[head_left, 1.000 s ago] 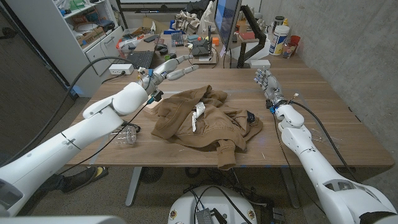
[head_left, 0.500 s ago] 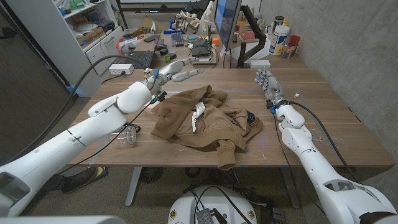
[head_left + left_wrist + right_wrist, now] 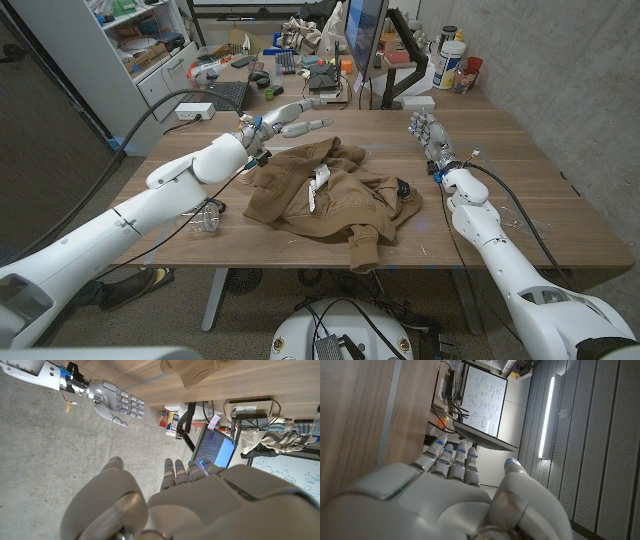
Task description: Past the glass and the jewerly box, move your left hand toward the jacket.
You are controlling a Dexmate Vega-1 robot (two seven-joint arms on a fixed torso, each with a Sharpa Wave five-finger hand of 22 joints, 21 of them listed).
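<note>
Head view shows the jacket [image 3: 333, 191] lying crumpled in a brown heap at the middle of the bench [image 3: 510, 150], one sleeve trailing to the near edge and a white tag showing among the folds. The left hand [image 3: 292, 115] hangs above the far left part of the bench, just beyond the jacket's collar end, fingers spread and stretched out, holding nothing. The glass [image 3: 206, 217] lies on its side near the bench's left edge, beside the left forearm and well apart from the hand. A small dark thing [image 3: 402, 187] sits on the cloth at the jacket's right side (it may be the jewelry box, though it is too small to tell).

The right hand [image 3: 428, 133] stands at the far right of the bench, fingers apart and empty; the left wrist view shows it the same way, fingers [image 3: 125, 405] straight and loosely splayed.

As for handling, the jacket looks like soft, heavy-ish cotton: it will drape and slide over the wood rather than lift as one piece, and it will not break or slip out of a firm hold. A bunched ridge of cloth near the collar, the part nearest the left hand, seems the best place to take hold, since a flat single layer would give the fingers little to close on. Pulling at the cloth could drag the small dark thing along with it.
</note>
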